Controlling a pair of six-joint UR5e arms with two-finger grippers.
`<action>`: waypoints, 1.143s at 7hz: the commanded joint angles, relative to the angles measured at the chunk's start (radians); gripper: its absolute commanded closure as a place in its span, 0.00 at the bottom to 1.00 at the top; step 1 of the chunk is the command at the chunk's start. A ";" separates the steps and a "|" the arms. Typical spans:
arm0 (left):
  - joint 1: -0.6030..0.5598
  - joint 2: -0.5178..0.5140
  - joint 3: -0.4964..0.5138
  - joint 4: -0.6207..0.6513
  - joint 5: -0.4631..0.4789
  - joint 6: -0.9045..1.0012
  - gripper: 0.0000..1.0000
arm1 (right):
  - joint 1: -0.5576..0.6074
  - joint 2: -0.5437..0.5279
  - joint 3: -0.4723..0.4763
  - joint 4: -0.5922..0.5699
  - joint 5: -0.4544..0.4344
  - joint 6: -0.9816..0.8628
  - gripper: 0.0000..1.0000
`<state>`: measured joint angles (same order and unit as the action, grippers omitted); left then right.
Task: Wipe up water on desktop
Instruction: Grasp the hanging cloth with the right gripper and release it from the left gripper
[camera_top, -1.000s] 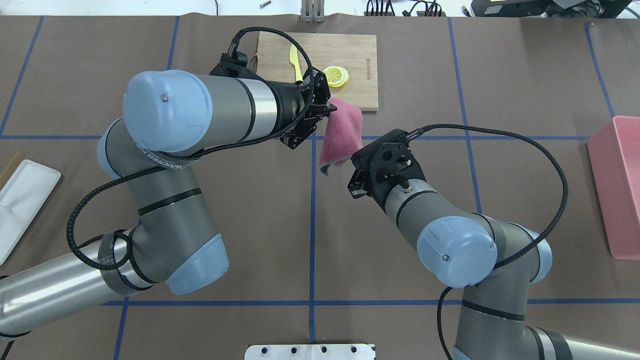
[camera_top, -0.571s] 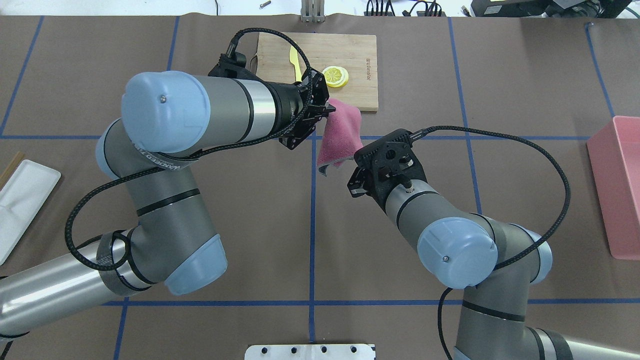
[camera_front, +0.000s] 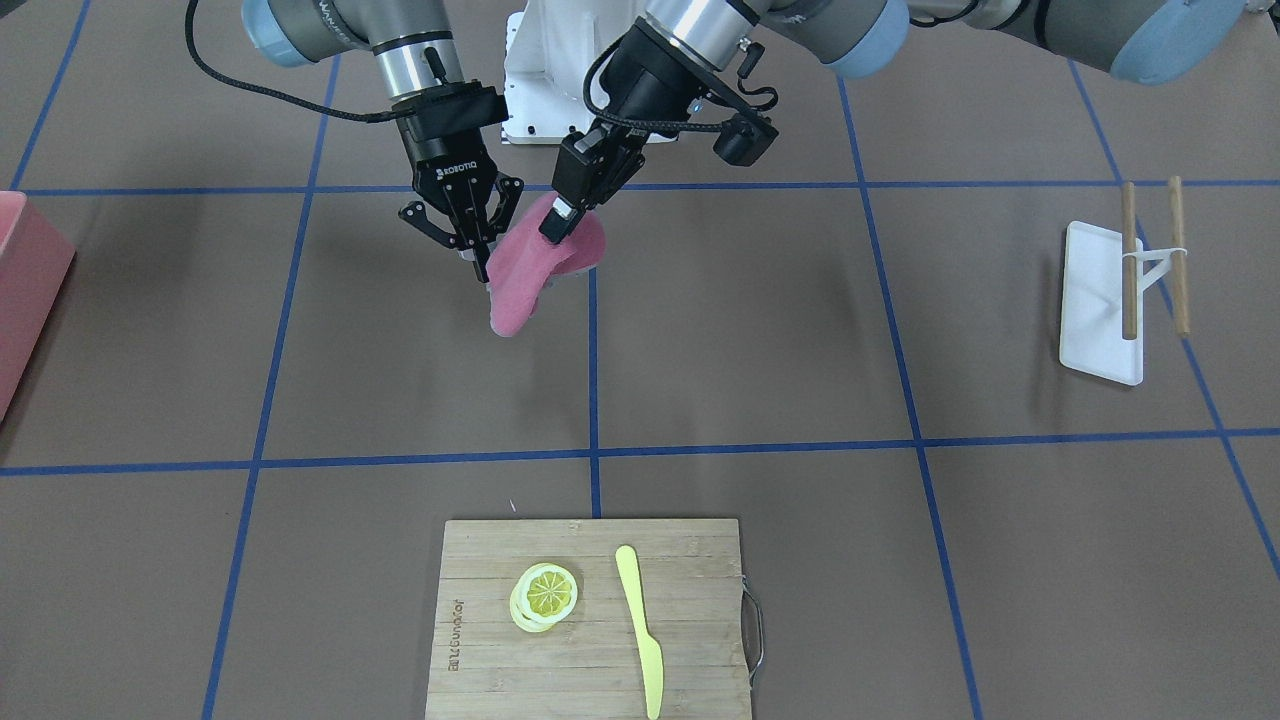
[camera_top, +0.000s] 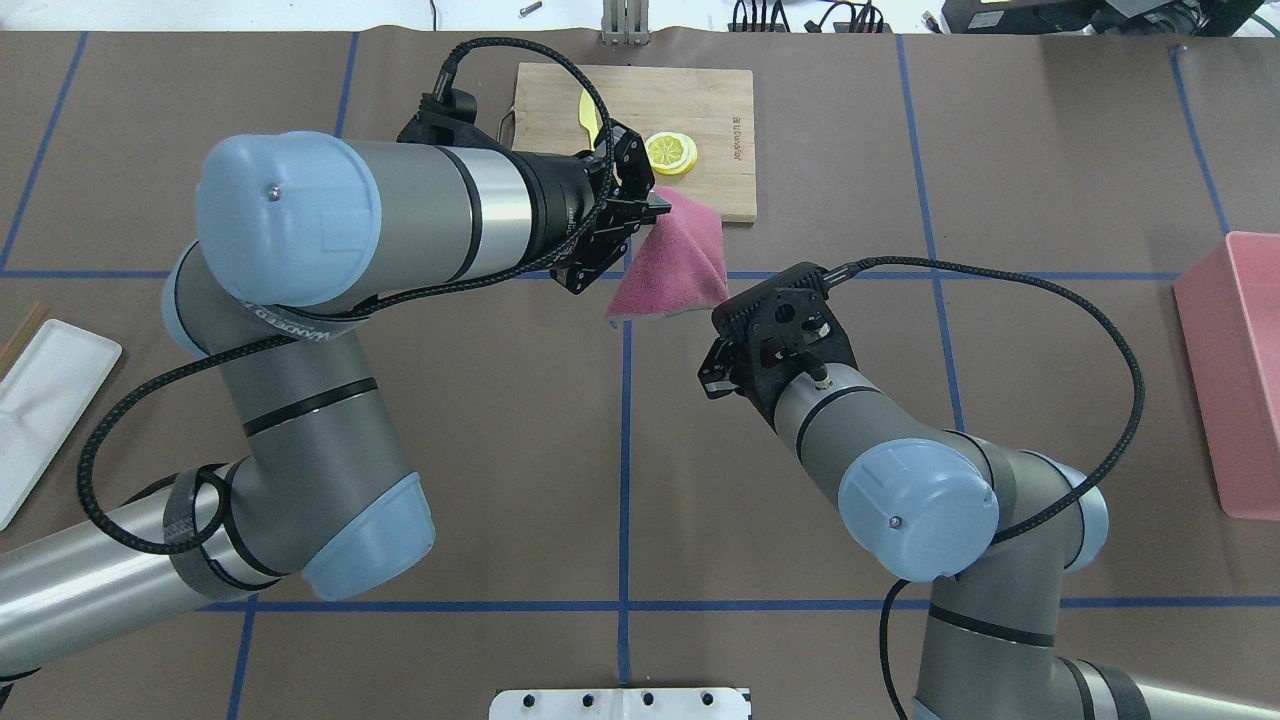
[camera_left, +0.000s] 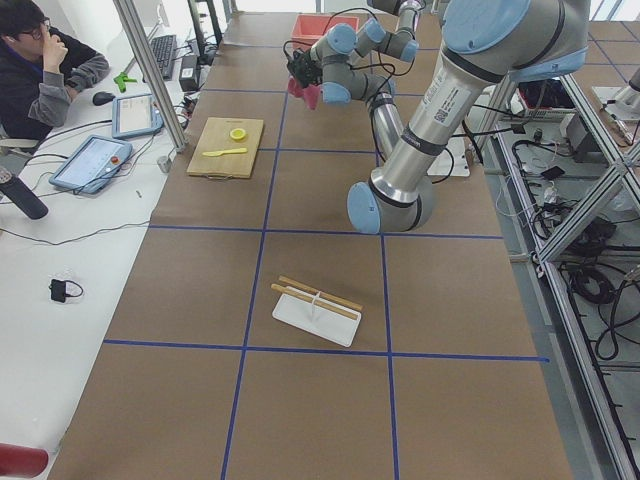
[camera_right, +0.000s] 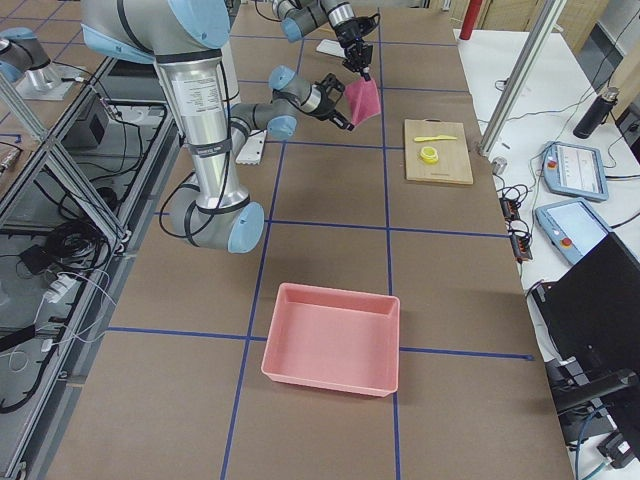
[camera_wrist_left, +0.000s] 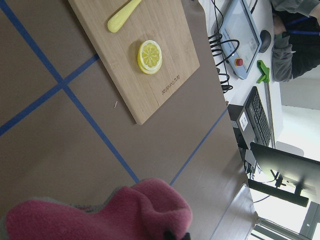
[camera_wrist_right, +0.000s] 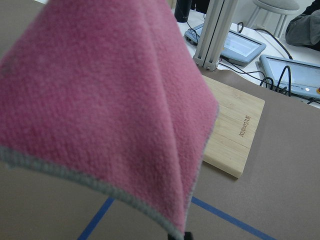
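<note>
A pink cloth hangs in the air above the brown desktop, stretched between both grippers. My left gripper is shut on its far top corner; in the front view it comes in from the right. My right gripper points down and is shut on the cloth's other edge; in the overhead view its fingers are hidden under its wrist. The cloth covers about half of the right wrist view and shows at the bottom of the left wrist view. I see no water on the desktop.
A bamboo cutting board with a lemon slice and a yellow knife lies just beyond the grippers. A pink bin stands at the right edge. A white tray with chopsticks lies on the robot's left.
The left arm's elbow has swung left. The cloth has spread into a wider triangle, its loose lower corner swinging left. The right gripper has barely moved.
</note>
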<state>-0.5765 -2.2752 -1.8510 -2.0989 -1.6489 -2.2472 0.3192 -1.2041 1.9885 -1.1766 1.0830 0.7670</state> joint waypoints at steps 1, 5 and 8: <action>-0.012 0.016 -0.005 -0.003 0.000 0.006 1.00 | 0.000 -0.002 0.009 0.000 0.000 0.000 1.00; -0.022 0.101 -0.025 -0.004 0.026 0.232 0.01 | 0.001 -0.002 0.033 -0.002 0.000 0.002 1.00; -0.080 0.173 -0.040 0.003 0.024 0.467 0.01 | 0.018 0.006 0.071 -0.006 0.003 0.000 1.00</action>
<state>-0.6284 -2.1410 -1.8857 -2.0980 -1.6221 -1.8800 0.3262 -1.2009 2.0440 -1.1810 1.0838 0.7675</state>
